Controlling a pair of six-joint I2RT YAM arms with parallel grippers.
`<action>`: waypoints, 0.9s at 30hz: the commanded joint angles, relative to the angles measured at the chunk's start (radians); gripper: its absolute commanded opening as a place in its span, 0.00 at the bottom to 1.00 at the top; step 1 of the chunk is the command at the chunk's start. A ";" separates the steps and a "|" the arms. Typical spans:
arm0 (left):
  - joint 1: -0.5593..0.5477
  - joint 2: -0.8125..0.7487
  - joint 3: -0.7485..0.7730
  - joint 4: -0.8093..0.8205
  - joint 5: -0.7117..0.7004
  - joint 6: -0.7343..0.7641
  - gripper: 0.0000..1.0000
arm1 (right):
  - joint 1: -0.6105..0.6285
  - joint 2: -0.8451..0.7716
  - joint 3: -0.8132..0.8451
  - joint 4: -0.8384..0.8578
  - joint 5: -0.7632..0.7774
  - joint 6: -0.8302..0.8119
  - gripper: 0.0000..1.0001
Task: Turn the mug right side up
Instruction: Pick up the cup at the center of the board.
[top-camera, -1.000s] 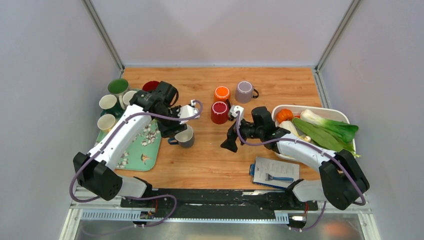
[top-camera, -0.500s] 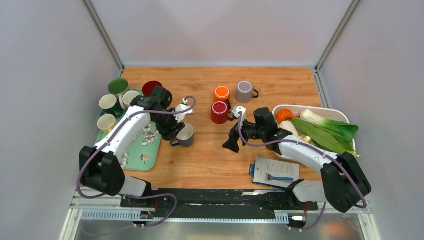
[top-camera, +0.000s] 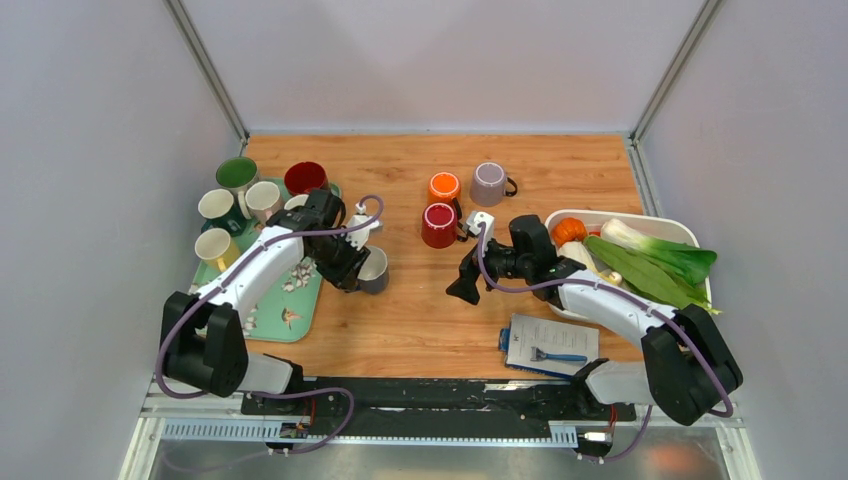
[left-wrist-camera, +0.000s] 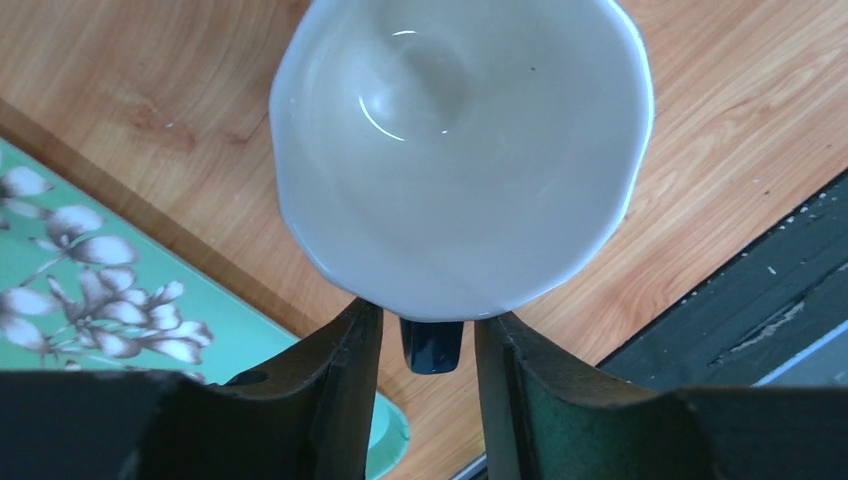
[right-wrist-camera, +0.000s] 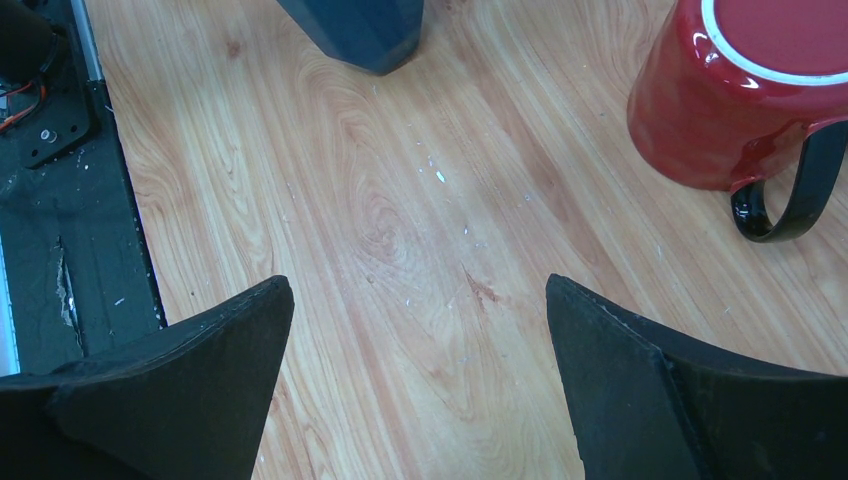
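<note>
Left gripper (left-wrist-camera: 428, 325) straddles the upright mug's (left-wrist-camera: 460, 150) handle (left-wrist-camera: 432, 350), jaws not yet pinching; right gripper (right-wrist-camera: 417, 290) gapes idle. Close squarely, without tipping.

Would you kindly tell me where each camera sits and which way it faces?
Top external: above and behind the arm bases, looking down on the table; both arms show.
Left wrist: on the left gripper, looking down into the grey mug; its fingers show.
Right wrist: on the right gripper, looking down at the red mug; its fingers show.
Shared: top and right wrist both show the red mug.
</note>
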 joint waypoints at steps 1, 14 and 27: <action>-0.001 0.010 -0.018 0.089 0.085 -0.072 0.43 | -0.004 -0.002 0.004 0.030 -0.006 -0.012 1.00; 0.001 -0.064 0.019 0.033 0.059 -0.032 0.00 | -0.008 -0.027 -0.029 0.030 -0.002 -0.009 1.00; 0.189 -0.266 0.053 -0.116 -0.100 -0.008 0.00 | -0.015 -0.011 -0.030 0.046 -0.011 0.004 1.00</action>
